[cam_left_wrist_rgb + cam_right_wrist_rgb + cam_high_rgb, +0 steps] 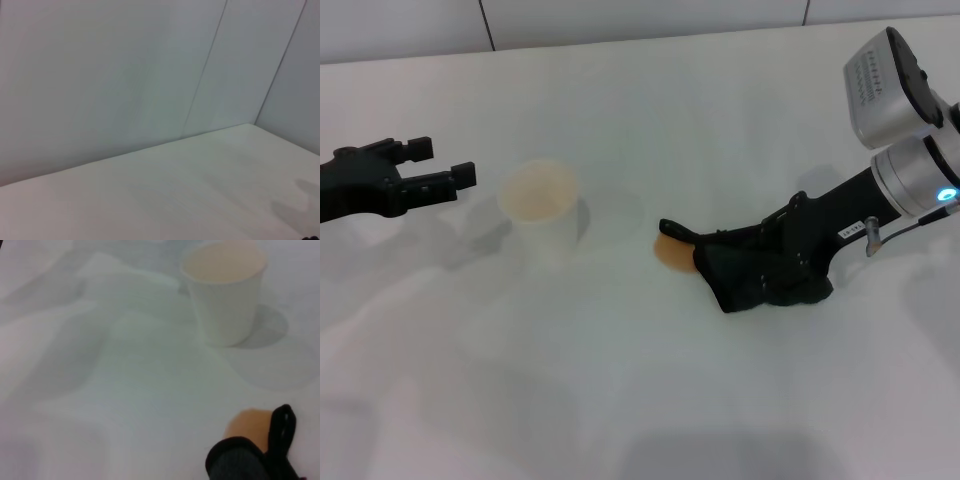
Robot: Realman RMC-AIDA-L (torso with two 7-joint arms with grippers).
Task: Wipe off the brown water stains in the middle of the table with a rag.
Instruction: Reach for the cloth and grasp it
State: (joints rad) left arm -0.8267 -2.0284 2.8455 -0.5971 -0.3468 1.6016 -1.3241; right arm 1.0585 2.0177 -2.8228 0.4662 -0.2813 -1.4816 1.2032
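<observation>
Rag pressing at the edge of the stain, mid-tabletop.

The right end effector (775,262) is reaching in low from the right and is buried in the black rag (760,270), still mostly open; the wad is lying on the white tabletop (640,400) with its small tab (675,232) sticking out over the orange-brown stain (670,252), whose near side the cloth is touching and partly covering. A pale cup (542,210) is standing upright just left of the stain, apart from it. The left end effector (432,170) is hovering at the left, fingers spread, grasping nothing.
</observation>
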